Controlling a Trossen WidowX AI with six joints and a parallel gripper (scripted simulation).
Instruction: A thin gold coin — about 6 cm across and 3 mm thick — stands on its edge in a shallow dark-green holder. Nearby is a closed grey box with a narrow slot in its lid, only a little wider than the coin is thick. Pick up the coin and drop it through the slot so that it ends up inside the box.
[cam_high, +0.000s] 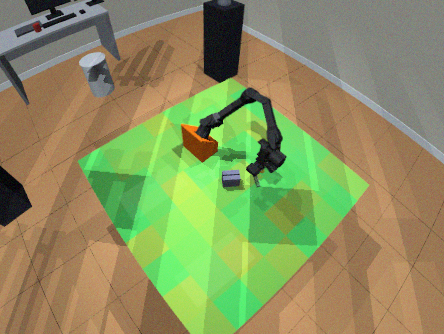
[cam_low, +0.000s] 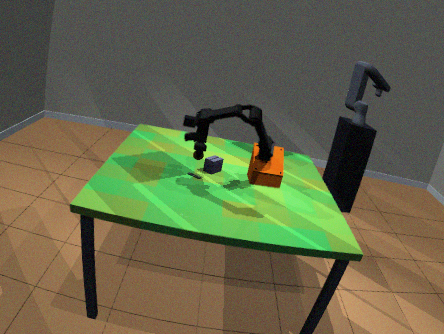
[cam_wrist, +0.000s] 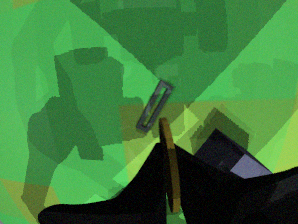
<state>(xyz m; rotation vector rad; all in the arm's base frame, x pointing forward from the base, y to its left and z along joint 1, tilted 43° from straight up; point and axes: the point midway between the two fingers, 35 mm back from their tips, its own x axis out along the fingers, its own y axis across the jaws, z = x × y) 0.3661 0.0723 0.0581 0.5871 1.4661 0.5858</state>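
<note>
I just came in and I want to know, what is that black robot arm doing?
The gripper is shut on a thin gold coin, holding it by its edge above the green table. The dark holder lies empty below it. The grey box sits close beside, and the coin is not over it yet.

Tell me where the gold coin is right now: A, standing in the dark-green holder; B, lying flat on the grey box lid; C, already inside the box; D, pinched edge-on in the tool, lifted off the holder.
D: the wrist view shows the coin clamped edge-on in the tool, with the holder empty below.
</note>
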